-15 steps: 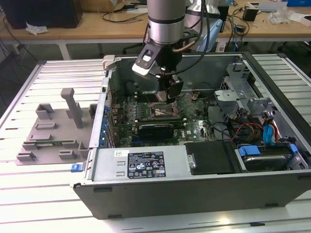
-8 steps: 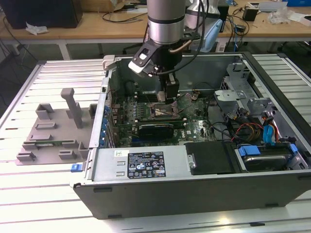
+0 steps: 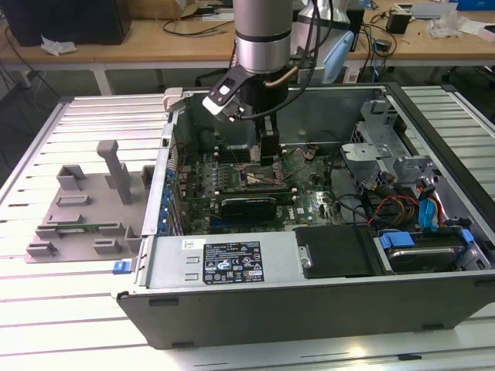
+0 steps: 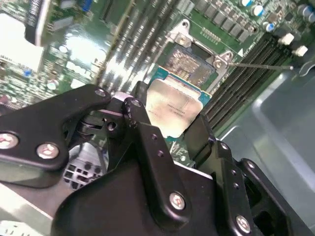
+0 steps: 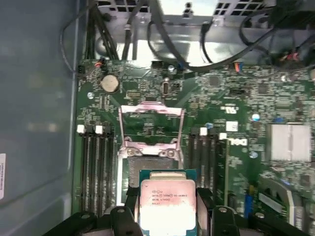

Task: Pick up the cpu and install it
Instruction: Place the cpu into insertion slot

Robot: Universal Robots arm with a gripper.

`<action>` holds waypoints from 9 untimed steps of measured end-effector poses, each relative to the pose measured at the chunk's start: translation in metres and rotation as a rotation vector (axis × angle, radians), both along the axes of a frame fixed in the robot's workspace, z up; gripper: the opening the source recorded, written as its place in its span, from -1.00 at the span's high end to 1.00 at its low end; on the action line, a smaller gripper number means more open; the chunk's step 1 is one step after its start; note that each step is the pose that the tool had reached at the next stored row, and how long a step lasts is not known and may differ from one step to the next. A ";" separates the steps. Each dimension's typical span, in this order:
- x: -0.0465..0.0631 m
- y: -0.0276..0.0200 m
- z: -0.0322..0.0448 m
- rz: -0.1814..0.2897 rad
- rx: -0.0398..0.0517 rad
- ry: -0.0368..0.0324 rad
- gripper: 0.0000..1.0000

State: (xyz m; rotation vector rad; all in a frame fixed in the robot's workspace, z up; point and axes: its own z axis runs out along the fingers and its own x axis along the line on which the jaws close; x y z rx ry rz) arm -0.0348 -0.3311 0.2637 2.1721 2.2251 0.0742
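Gripper (image 5: 166, 196) hangs low inside the open computer case (image 3: 309, 297), over the motherboard (image 5: 236, 98). Its jaws are clenched on the cpu (image 5: 166, 209), one finger (image 5: 130, 211) on each of two opposite edges, with the metal plate facing up in both wrist views. The cpu lies partly over the open socket (image 5: 147, 157), apparently not yet seated. A grey tray (image 3: 77, 209) sits outside the case, on the exterior view's left.

Cpu (image 5: 166, 206) runs off the frame edge in the first wrist view, black jaws covering both its flanks. In the exterior view, the arm (image 3: 263, 31) is cut off at twelve o'clock.
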 end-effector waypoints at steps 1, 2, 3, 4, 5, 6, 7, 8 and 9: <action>0.000 0.0014 -0.0017 0.000 -0.0006 0.0001 -0.09; 0.000 0.0025 -0.0035 0.000 -0.0012 0.0001 -0.09; -0.001 0.0035 -0.0058 0.002 -0.0018 -0.0001 -0.09; -0.001 0.0041 -0.0072 0.004 -0.0027 0.0001 -0.09; -0.001 0.0050 -0.0092 0.007 -0.0038 0.0001 -0.09; -0.002 0.0065 -0.0129 0.010 -0.0047 0.0001 -0.09; -0.002 0.0112 -0.0190 0.029 -0.0119 0.0000 -0.09; -0.003 0.0125 -0.0234 0.033 -0.0205 0.0002 -0.09; -0.004 0.0136 -0.0287 0.033 -0.0382 0.0005 -0.09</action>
